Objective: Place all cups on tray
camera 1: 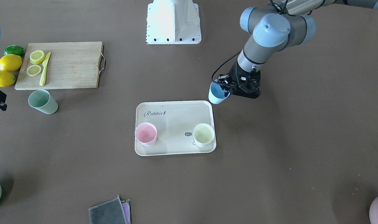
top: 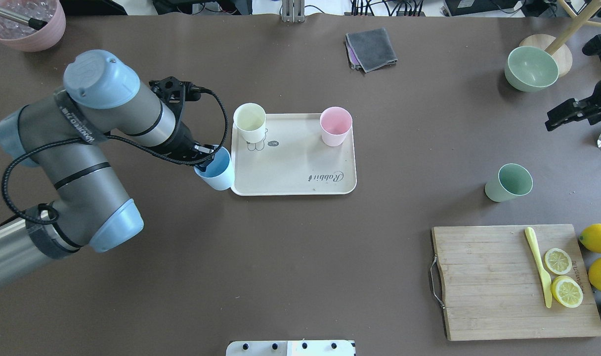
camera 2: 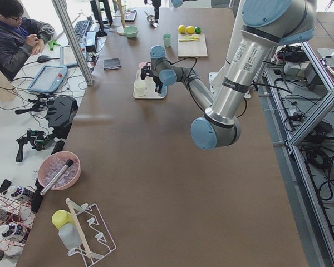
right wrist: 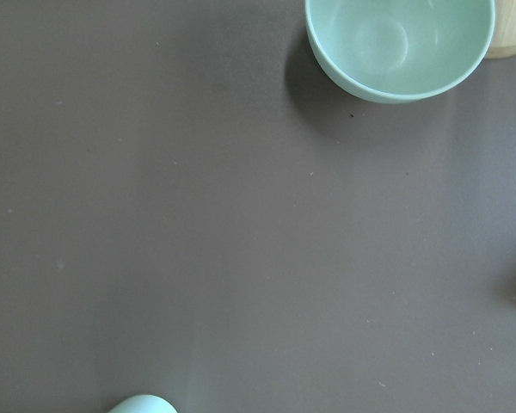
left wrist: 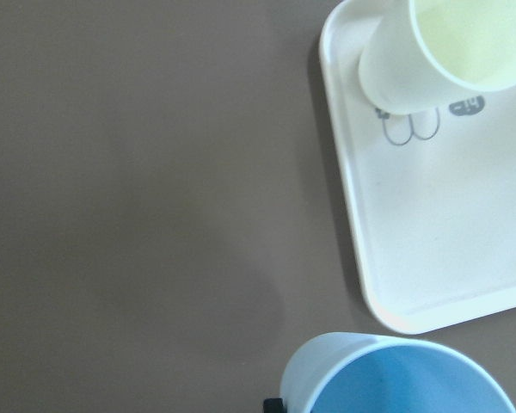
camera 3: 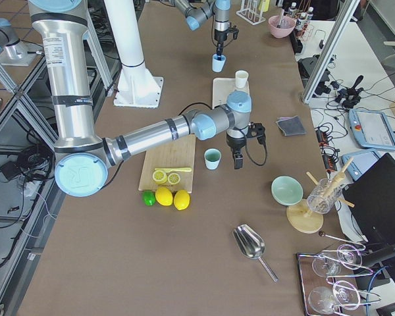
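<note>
My left gripper (top: 205, 160) is shut on the rim of the light blue cup (top: 216, 172). It holds the cup tilted, just off the near left corner of the cream tray (top: 290, 170). The left wrist view shows the cup (left wrist: 396, 379) beside the tray's corner (left wrist: 387, 292). The cream-yellow cup (top: 249, 122) and the pink cup (top: 335, 126) stand upright on the tray's far side. The pale green cup (top: 509, 183) stands on the table far to the right. My right gripper (top: 560, 117) hovers empty beyond the green cup and looks open. Only the rim of the green cup (right wrist: 142, 404) shows in the right wrist view.
A wooden cutting board (top: 498, 296) with lemon slices and a yellow knife lies near right, with whole lemons (top: 599, 238) beside it. A sage-green bowl (top: 531, 68) stands at the far right, a grey cloth (top: 371, 49) at the far middle and a pink pot (top: 26, 24) at the far left.
</note>
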You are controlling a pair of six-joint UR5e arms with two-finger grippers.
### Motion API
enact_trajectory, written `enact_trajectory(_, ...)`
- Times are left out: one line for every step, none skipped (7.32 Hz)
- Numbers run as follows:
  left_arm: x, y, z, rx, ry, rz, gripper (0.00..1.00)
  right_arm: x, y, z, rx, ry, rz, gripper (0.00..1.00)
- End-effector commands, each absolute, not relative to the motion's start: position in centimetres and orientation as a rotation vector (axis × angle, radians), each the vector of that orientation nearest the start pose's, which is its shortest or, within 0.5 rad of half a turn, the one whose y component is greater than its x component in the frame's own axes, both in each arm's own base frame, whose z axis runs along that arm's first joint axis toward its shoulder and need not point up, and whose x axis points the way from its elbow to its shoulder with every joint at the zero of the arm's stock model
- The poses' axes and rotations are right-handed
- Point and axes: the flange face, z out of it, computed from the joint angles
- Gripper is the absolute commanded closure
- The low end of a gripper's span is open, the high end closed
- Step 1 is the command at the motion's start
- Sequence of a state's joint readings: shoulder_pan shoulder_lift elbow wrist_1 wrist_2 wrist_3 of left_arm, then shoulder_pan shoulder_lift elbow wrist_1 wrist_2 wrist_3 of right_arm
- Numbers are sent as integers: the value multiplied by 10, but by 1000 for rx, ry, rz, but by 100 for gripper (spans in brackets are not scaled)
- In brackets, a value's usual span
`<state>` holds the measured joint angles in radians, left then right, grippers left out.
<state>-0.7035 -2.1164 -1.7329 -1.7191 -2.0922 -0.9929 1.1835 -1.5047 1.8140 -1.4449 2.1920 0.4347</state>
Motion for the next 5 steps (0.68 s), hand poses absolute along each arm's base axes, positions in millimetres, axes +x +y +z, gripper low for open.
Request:
enact_trajectory(480,-512,229,134,935,61,100,-122,-501,519,150,-733,-95,0)
enact_trajectory(486,-517,234,141,942,60,100,-122,-499,522,144,-735,-95,0)
enact_trajectory(496,-513,240,138,945,73,100,-121,-498,524,140,-737,-94,0)
enact_trajectory(504,-507,240,160,932,74,100,-122,-498,524,137,-737,-93,0)
enact_trajectory(510,-502,242,165,926,81,62,-122,-498,525,136,-738,-95,0)
